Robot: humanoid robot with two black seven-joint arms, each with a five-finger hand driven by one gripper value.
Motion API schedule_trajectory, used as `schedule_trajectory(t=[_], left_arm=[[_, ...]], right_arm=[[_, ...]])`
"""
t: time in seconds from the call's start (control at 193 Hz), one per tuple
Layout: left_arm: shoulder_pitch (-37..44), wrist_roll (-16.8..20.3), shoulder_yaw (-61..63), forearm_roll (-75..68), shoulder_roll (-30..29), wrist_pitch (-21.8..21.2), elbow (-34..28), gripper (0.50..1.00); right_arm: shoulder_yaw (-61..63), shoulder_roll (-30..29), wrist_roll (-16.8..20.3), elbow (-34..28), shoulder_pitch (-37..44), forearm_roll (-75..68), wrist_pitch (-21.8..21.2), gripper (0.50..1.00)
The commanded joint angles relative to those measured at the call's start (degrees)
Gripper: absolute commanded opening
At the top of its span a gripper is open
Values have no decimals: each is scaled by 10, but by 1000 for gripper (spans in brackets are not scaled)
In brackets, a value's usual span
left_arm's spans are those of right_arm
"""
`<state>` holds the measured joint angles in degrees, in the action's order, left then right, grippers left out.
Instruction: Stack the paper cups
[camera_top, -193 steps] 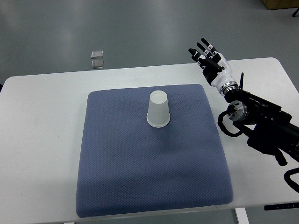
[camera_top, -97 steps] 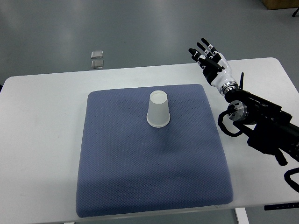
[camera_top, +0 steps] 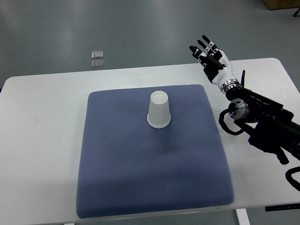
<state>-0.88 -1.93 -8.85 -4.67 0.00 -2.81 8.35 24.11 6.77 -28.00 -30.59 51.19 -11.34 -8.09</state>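
Cup (camera_top: pixel 159 110): 1 white paper cup is seen standing upside down, wide rim down, on a blue-grey padded mat (camera_top: pixel 140 178). It is placed in the far half of the mat, slightly right of the mat's centre line. From above it reads as a single cup; whether more cups are nested under it cannot be told.

Mat: it is laid flat on a white table (camera_top: pixel 42 140), with bare tabletop left on its left, right and far sides. Its near edge is set close to the table's near edge.

Right hand (camera_top: pixel 212 58): it is held over the far right part of the table, near the table's far edge and well apart from the cup. The fingers (camera_top: pixel 205 38) are extended and slightly spread, pointing away from the robot; nothing is held. The black forearm (camera_top: pixel 262 124) is seen entering from the right edge and crossing the table's right side, beside the mat's right edge.

Floor: 2 small square plates (camera_top: pixel 97 59) are noted on the grey floor beyond the table's far edge, one just behind the other.
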Motion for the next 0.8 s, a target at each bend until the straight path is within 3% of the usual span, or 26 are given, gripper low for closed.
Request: schedule_trajectory(t=[0.0, 0.331, 0.543, 0.796], left_arm=[[0, 0, 0, 0, 0, 0, 0, 1000], [0, 0, 0, 1, 0, 0, 0, 1000], [0, 0, 0, 0, 0, 0, 0, 1000], [0, 0, 0, 0, 0, 0, 0, 1000]], right_arm=[[0, -1, 1, 0, 2, 1, 3, 915], [-13, 9, 1, -2, 29, 38, 6, 915], [-34, 44, 7, -21, 49, 239, 23, 913], [-168, 129, 7, -35, 54, 514, -3, 913]])
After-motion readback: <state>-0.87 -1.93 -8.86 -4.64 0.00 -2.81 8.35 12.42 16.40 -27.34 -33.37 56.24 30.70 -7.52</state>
